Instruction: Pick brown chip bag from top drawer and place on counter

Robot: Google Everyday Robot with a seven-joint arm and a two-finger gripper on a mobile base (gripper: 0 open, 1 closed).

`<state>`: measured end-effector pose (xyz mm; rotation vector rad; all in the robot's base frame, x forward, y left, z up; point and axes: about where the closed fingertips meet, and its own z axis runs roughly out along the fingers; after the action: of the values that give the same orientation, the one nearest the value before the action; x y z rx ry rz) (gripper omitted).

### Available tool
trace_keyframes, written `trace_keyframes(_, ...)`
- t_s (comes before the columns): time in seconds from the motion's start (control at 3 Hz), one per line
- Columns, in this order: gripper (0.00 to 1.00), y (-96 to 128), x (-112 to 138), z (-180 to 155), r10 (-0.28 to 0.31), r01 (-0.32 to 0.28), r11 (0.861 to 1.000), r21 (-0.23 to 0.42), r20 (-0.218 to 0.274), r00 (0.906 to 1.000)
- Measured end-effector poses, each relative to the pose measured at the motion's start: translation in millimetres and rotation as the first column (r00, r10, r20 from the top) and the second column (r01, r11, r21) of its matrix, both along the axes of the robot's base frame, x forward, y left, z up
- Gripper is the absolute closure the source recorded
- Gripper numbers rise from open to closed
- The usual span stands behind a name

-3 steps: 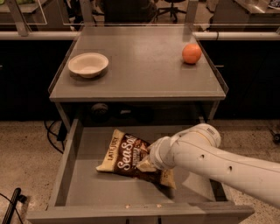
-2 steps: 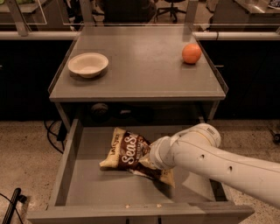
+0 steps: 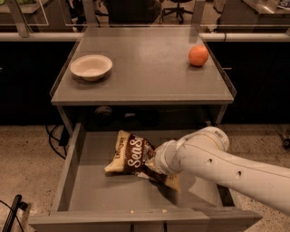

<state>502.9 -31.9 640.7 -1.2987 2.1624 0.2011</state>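
Brown chip bag lies tilted in the top drawer, below the table's front edge; the claw sits at its right end, gripping it.

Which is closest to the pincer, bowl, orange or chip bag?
The brown chip bag in the top drawer, pincer at its right end; bowl and orange sit on the counter.

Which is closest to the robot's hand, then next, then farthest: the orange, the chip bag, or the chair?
The hand is down in the top drawer.
1. brown chip bag: at the hand, in the drawer.
2. orange: back right of the counter.
3. chair: far behind the counter.
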Motion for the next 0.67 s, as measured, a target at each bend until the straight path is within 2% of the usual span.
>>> trace_keyframes(0.67,1.00,-3.2,-14.7,67.0,0.064,-0.066,0.997,0.035,0.072,0.9954)
